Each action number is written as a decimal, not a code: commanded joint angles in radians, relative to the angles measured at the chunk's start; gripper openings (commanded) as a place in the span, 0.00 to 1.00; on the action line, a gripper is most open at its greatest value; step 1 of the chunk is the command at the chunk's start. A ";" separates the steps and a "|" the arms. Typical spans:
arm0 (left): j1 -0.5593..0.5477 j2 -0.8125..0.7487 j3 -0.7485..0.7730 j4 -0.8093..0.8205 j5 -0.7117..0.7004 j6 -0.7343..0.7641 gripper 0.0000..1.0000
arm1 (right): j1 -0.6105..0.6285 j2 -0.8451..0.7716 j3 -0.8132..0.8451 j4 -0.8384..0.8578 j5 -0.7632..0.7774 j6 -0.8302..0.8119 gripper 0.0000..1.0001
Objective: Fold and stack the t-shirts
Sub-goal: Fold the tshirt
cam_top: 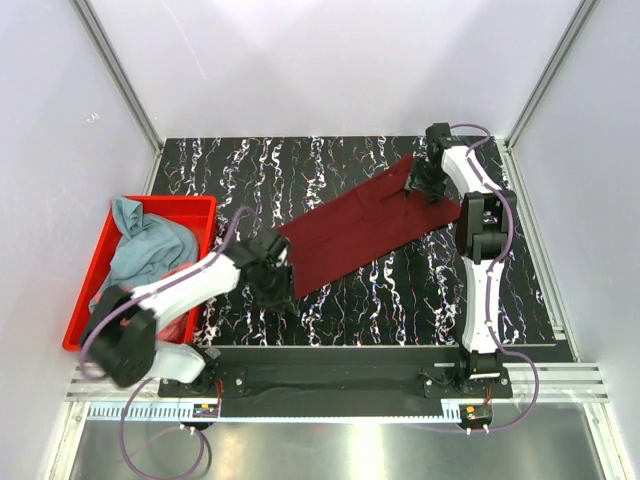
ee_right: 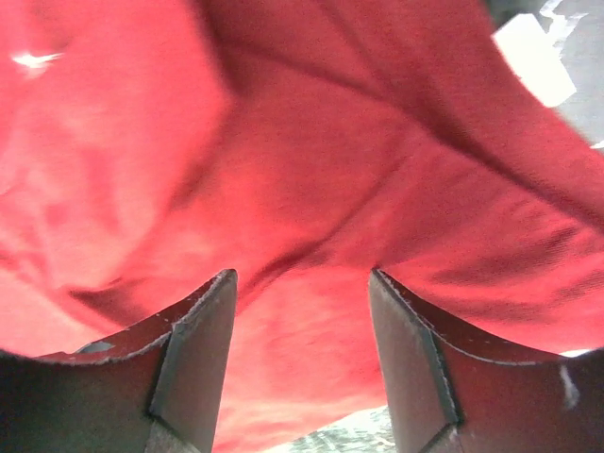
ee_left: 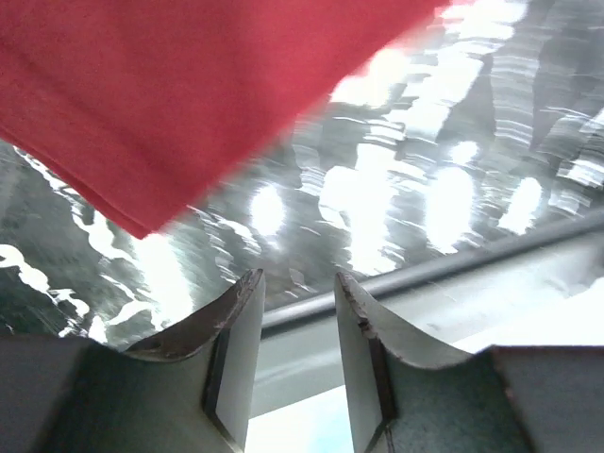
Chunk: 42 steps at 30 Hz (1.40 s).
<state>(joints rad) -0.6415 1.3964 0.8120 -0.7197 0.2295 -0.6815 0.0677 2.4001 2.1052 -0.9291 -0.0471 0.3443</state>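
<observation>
Here, maroon t-shirt (cam_top: pixel 365 225), long axis diagonal — near-left to far-right, left claw (ee_left: pixel 297 283) spread, right claw (ee_right: pixel 302 278) spread.

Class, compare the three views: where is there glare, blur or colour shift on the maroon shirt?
Top external: even light, sharp; the dark maroon cotton t-shirt looks true on the black marbled tabletop. Left wrist: white glare streaks across the tabletop, blurred; shirt reads bright red. Right wrist: shirt nearly fills the frame, soft-focused, over-bright red.
</observation>
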 commanded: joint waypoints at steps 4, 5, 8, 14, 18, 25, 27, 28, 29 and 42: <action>0.003 -0.119 0.237 0.063 -0.038 0.189 0.46 | 0.021 -0.188 -0.023 -0.066 0.024 0.056 0.71; 0.002 -0.090 0.271 0.059 -0.056 0.277 0.46 | 0.021 -0.209 -0.049 -0.063 0.010 0.071 0.72; 0.008 0.073 0.406 0.016 -0.133 0.435 0.46 | 0.026 -0.274 -0.137 -0.062 -0.028 0.114 0.72; 0.009 0.326 0.533 0.080 -0.205 0.623 0.48 | 0.053 -0.253 -0.165 -0.070 -0.013 0.191 0.73; 0.008 0.447 0.559 0.103 -0.278 0.637 0.47 | 0.063 -0.168 -0.123 -0.073 0.006 0.234 0.73; 0.009 0.544 0.559 0.043 -0.337 0.528 0.46 | 0.070 -0.052 -0.076 -0.040 0.093 0.237 0.73; 0.008 0.553 0.549 0.025 -0.317 0.481 0.46 | 0.070 0.004 -0.028 -0.050 0.127 0.222 0.73; 0.008 0.556 0.544 0.005 -0.306 0.468 0.46 | 0.070 0.025 -0.008 -0.051 0.133 0.210 0.73; 0.009 0.559 0.541 -0.009 -0.299 0.433 0.46 | 0.072 0.071 0.046 -0.065 0.150 0.184 0.73; -0.110 0.379 0.322 0.247 0.221 0.024 0.46 | 0.130 0.280 0.453 -0.076 -0.016 0.058 0.72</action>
<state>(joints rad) -0.6952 1.8336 1.1690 -0.5941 0.2409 -0.4942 0.1768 2.6461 2.5237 -1.0660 0.0166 0.4377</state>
